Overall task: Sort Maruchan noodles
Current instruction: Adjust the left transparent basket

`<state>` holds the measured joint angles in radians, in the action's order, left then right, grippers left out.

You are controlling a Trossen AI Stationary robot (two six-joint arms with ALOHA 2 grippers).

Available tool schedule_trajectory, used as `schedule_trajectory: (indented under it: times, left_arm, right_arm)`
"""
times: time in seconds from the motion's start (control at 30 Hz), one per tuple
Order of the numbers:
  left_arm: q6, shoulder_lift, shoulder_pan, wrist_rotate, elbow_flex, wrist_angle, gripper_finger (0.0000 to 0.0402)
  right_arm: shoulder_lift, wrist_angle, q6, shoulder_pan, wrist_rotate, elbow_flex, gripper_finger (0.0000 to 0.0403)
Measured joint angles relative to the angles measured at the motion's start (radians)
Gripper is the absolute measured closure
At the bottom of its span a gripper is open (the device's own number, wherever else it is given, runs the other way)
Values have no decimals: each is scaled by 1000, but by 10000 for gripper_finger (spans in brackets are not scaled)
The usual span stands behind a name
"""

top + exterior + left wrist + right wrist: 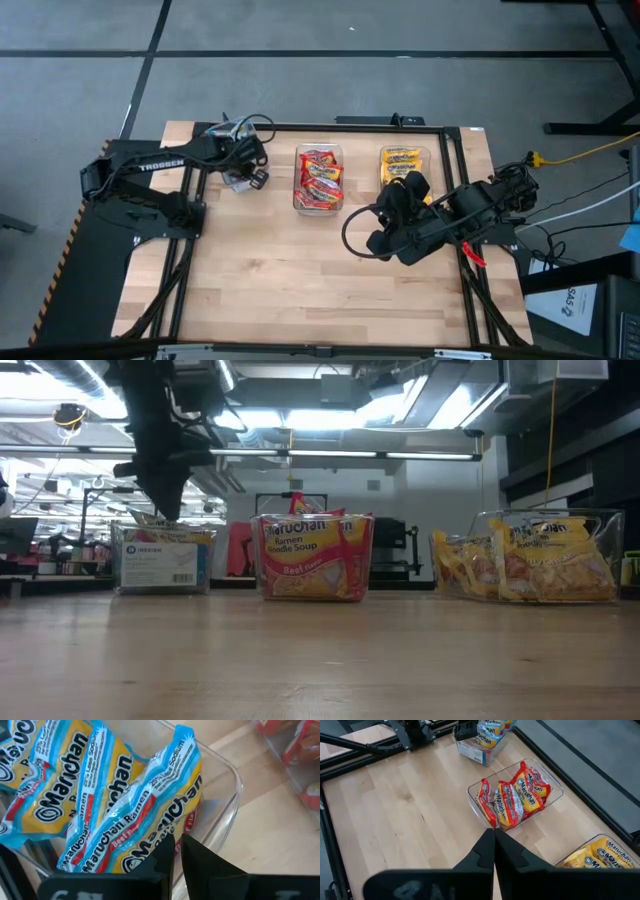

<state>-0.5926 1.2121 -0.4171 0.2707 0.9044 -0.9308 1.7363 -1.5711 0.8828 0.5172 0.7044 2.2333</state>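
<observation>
Across the wooden table (300, 280), three clear bins stood in a row along the far edge. The right arm's gripper (494, 845) hovered above the boards with its fingers pressed together, empty, near the bin of yellow packets (403, 165). The left arm's gripper (176, 851) sat over the left bin (163, 558), fingers drawn to a narrow slit at the edge of a blue packet (145, 810); whether they pinched it could not be told. Red packets (320, 178) filled the middle bin (555, 794). Further blue packets (45, 780) lay beside the first.
</observation>
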Motion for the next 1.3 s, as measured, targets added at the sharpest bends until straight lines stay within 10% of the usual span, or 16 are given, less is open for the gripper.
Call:
schedule_trajectory:
  times: [0.7, 1.3]
  left_arm:
    - [-34, 71, 42, -86, -40, 86, 376]
    - [-237, 71, 337, -237, -41, 26, 376]
  right_arm:
    - [0, 0, -25, 0, 1, 0, 403]
    - [0, 0, -27, 0, 6, 0, 403]
